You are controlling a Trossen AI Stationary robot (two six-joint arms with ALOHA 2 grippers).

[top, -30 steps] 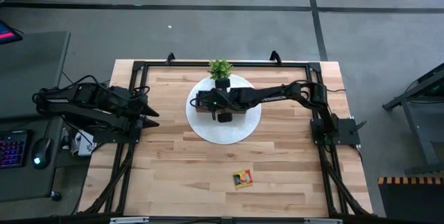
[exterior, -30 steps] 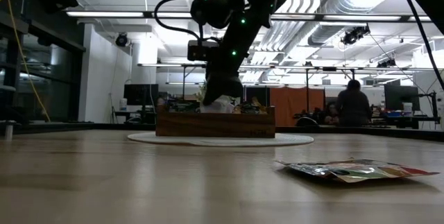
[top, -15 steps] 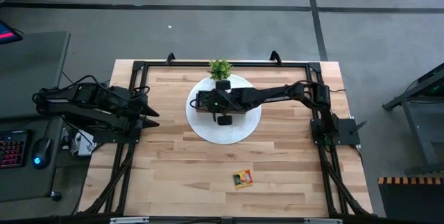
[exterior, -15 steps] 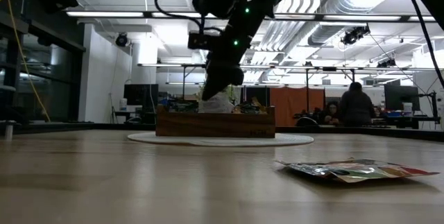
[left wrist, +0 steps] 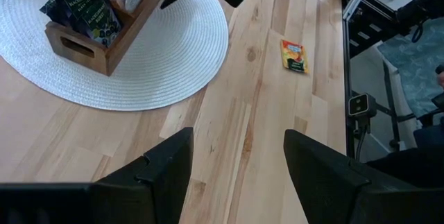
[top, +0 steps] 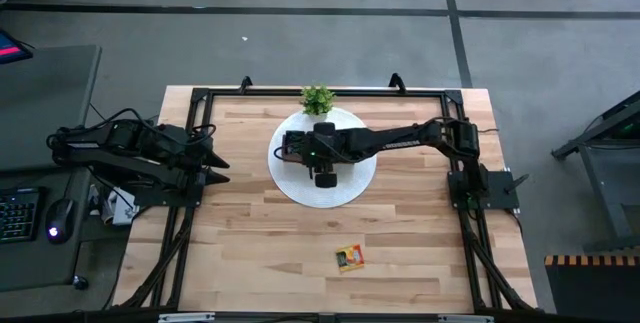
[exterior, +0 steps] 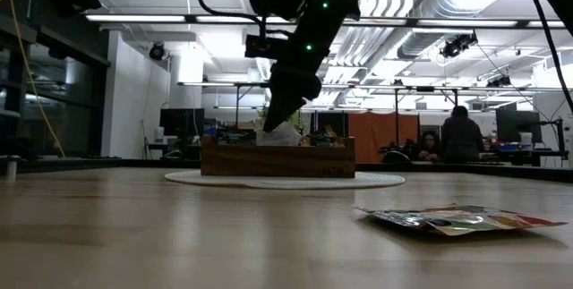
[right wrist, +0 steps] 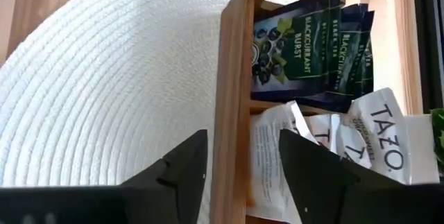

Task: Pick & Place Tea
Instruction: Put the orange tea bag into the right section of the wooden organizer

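- Right gripper (top: 322, 175) hangs over the wooden tray (top: 290, 160) near the middle of the table, its two fingers (right wrist: 173, 175) parted with nothing between them.
- Below those fingers in the right wrist view, white Tazo sachets (right wrist: 378, 137) sit crumpled and leaning in the middle compartment, with dark green-black blackcurrant sachets (right wrist: 295, 47) standing upright in the compartment beside them.
- The tray rests on a round white woven mat (top: 352, 178), and a small potted plant (top: 317, 100) stands at the mat's 12 o'clock edge.
- One orange sachet (top: 349, 257) lies flat on the bare wooden table (top: 250, 253), well apart from the tray, toward 6 o'clock from the mat.
- In the low view this sachet (exterior: 457, 219) looks thin, glossy and slightly curled at its edges.
- Left gripper (top: 215, 168) waits at the table's 9 o'clock edge, fingers spread, empty.
- Risk, as a judgement: the white sachets stand loose and tilted, so a finger passing close could drag one out over the rim.
- Risk: the orange sachet lies nearly flush with the table, so fingertips may skid over it or push it along instead of pinching it.
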